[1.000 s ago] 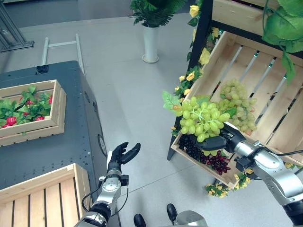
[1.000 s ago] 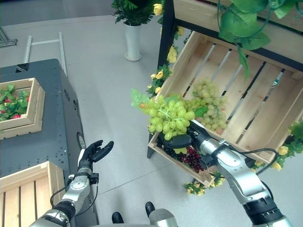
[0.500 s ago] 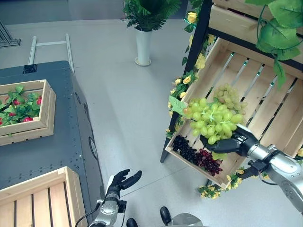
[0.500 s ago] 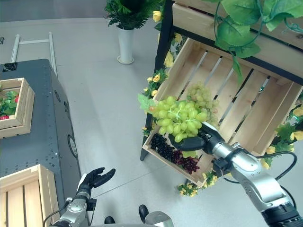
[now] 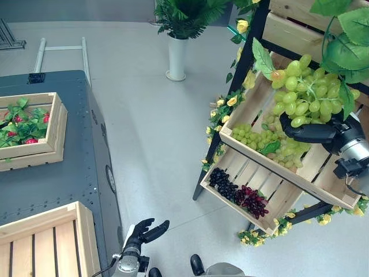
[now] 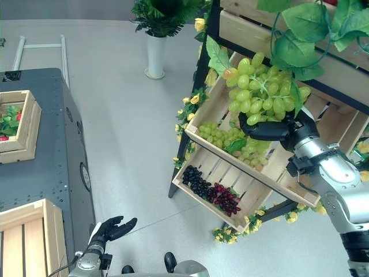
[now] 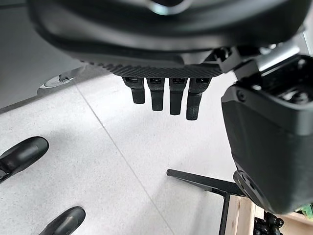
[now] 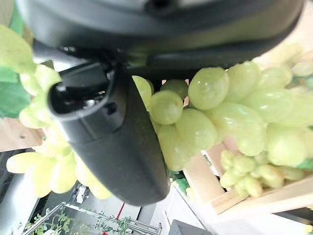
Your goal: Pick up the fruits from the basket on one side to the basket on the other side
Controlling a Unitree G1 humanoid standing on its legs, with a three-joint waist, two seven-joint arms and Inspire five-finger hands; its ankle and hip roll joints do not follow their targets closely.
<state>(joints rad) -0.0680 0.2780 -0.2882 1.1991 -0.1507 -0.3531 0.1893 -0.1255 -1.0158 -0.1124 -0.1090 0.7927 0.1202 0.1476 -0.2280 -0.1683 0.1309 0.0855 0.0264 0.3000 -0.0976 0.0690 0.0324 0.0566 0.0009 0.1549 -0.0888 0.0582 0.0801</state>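
Right hand (image 5: pixel 311 132) curled around green grape bunch (image 5: pixel 305 91), held up above the wooden crate (image 5: pixel 323 186) on the stand where more grapes (image 5: pixel 262 141) lie, left hand (image 5: pixel 142 232) spread low over floor

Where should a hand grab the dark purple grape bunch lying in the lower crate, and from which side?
Judging by its pose, come from above and the crate's open front: the dark purple grape bunch lies flat on the slats of the lower crate, beside the red bunch. Curl fingers round its middle.
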